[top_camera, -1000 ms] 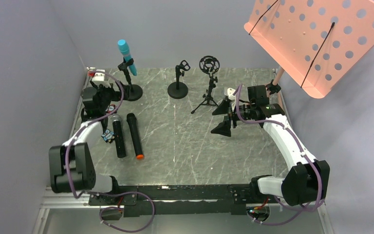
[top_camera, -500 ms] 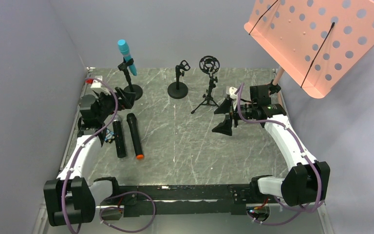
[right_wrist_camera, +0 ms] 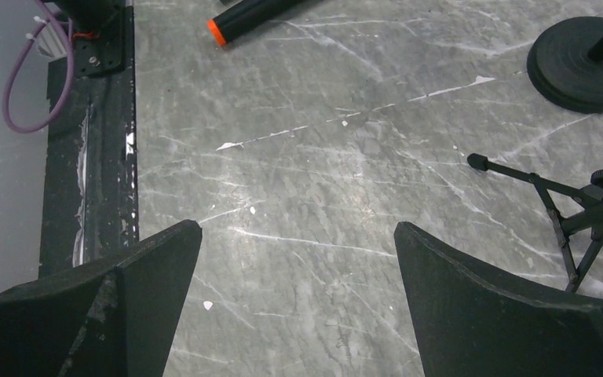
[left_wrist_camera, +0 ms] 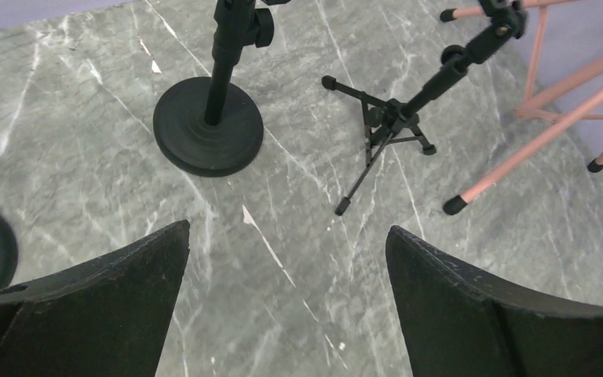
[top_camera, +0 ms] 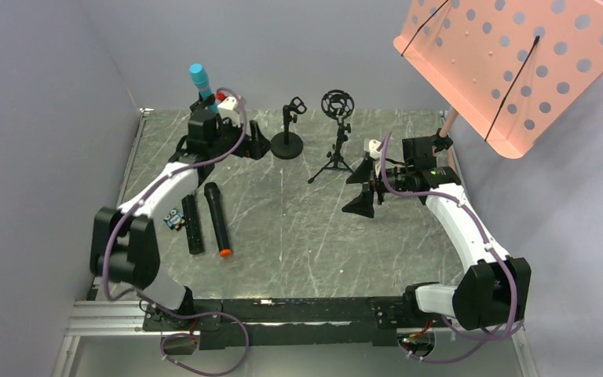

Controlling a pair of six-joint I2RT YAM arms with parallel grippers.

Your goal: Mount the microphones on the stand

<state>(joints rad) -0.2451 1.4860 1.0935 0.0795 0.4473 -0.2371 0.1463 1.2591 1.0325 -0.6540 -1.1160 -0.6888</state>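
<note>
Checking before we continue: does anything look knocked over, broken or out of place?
Nothing stands out. The turquoise microphone sits clipped at the back left, the round-base stand and tripod stand are upright and empty, and the orange-capped microphone and the other black microphone lie flat side by side.

Robotics lab test cell. Plain grey walls box in a marble-pattern table. Left arm and right arm bolted to black rail at near edge.

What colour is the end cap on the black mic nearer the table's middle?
Orange. The end cap shows best in the right wrist view.
</note>
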